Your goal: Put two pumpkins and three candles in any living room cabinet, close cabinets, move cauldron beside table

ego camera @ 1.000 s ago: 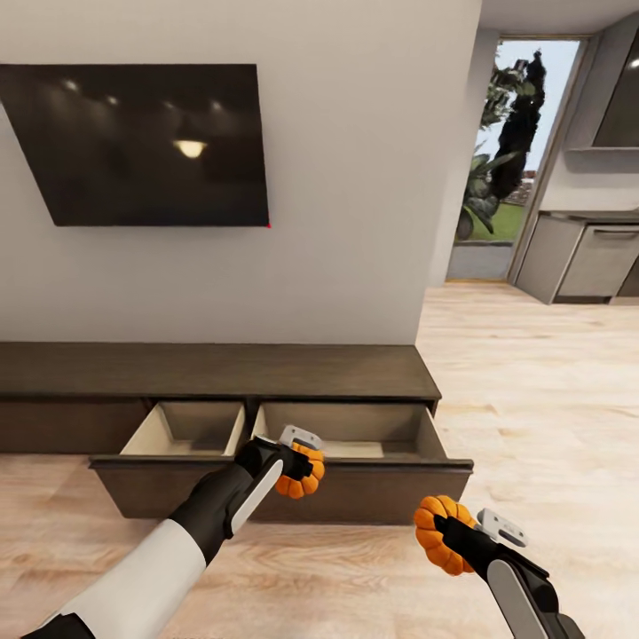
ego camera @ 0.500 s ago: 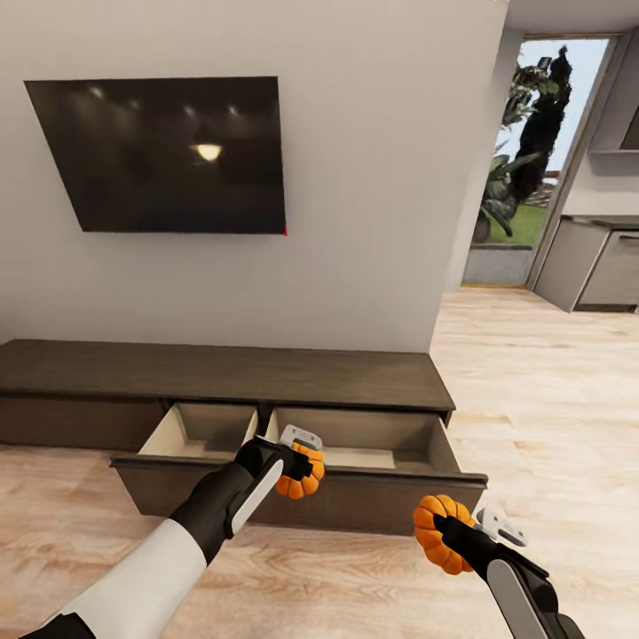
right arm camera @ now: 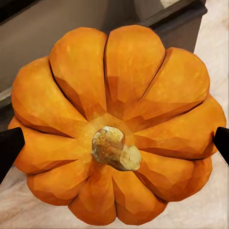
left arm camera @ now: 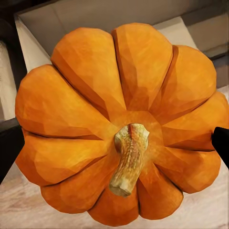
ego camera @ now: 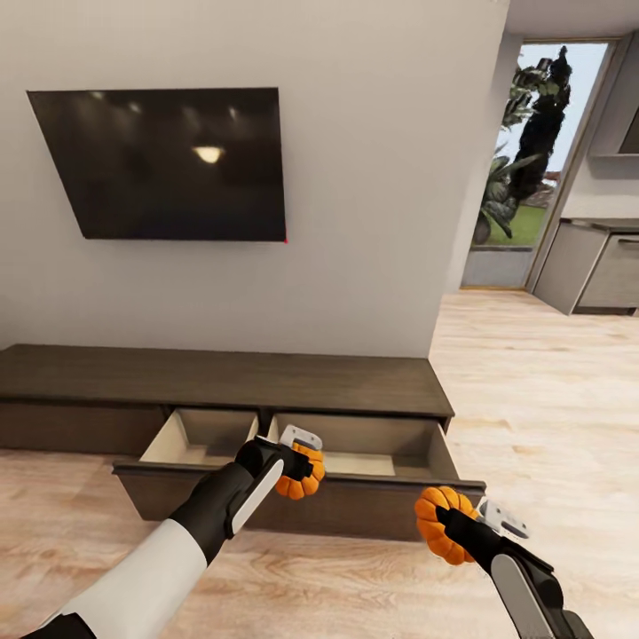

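Nearest the camera, the right gripper [ego camera: 461, 532] is clamped on one pumpkin [ego camera: 441, 523], held out over the floor just short of the drawer front; a bit further in, the left gripper [ego camera: 300, 461] grips the other pumpkin [ego camera: 301, 477] right at the lip of the open drawer [ego camera: 355, 441]; both stems point back along the fingers toward the wrists; so neither is in the cabinet [ego camera: 222, 380] yet, and I'd say candles, closing up and cauldron are all left.

No readable text, label, brand, number or sign anywhere, upper left to lower right of frame.
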